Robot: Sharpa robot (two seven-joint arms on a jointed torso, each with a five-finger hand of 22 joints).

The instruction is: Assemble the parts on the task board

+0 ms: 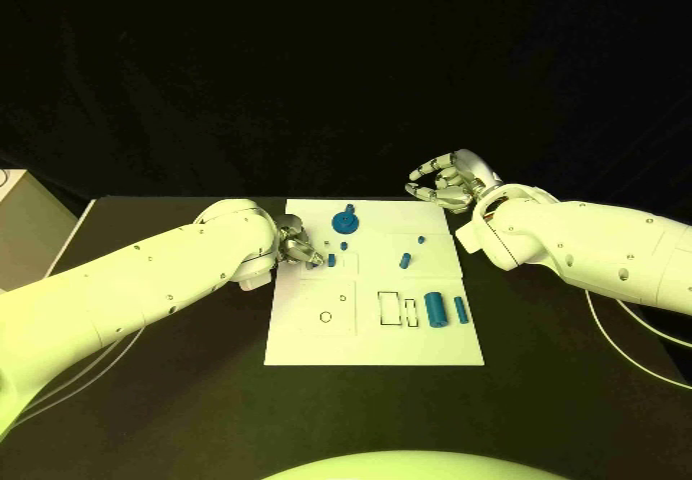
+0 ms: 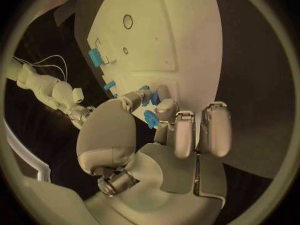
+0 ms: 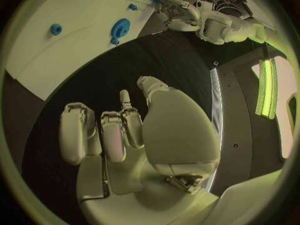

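Reaching over the task board (image 1: 372,345), the left hand (image 1: 300,250) pinches a small blue part (image 2: 150,118); the right hand (image 1: 444,182) hovers curled, holding nothing. No writing is readable.

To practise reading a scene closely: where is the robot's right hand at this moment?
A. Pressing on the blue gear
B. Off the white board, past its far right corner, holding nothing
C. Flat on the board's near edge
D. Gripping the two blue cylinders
B: the right hand hangs over black table beyond the white board, fingers curled on nothing.
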